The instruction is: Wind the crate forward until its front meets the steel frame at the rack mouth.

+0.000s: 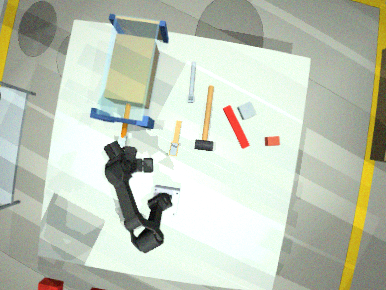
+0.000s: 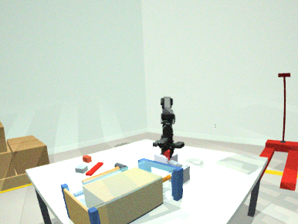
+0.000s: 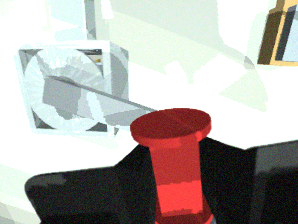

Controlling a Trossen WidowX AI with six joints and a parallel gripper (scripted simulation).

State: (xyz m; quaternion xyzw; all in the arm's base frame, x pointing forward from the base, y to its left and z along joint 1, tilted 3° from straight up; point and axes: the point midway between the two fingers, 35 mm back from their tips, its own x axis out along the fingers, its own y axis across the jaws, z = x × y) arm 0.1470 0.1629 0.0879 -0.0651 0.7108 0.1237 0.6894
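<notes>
The tan crate (image 1: 131, 70) (image 2: 135, 193) sits flat inside the clear-panelled cubby, with a gap between its front and the blue frame (image 1: 140, 121) (image 2: 177, 185) at the mouth. An orange strap (image 1: 124, 131) (image 2: 167, 178) runs from the crate under the frame toward the winch. The winch (image 3: 75, 90) shows its round top at the left of the wrist view. The grey crank arm (image 3: 120, 107) reaches from the winch's top to the red grip. My gripper (image 2: 167, 153) (image 3: 168, 136) is shut on the red grip. The key in its hole is hidden.
Right of the winch lie a wood-handled brush (image 1: 175, 137), a black-headed hammer (image 1: 208, 117) and a grey wrench (image 1: 193, 82). Farther right are a red bar (image 1: 236, 126) (image 2: 94, 168), a grey block (image 1: 246, 110) (image 2: 81, 168) and a small orange-red block (image 1: 272, 141) (image 2: 86, 158).
</notes>
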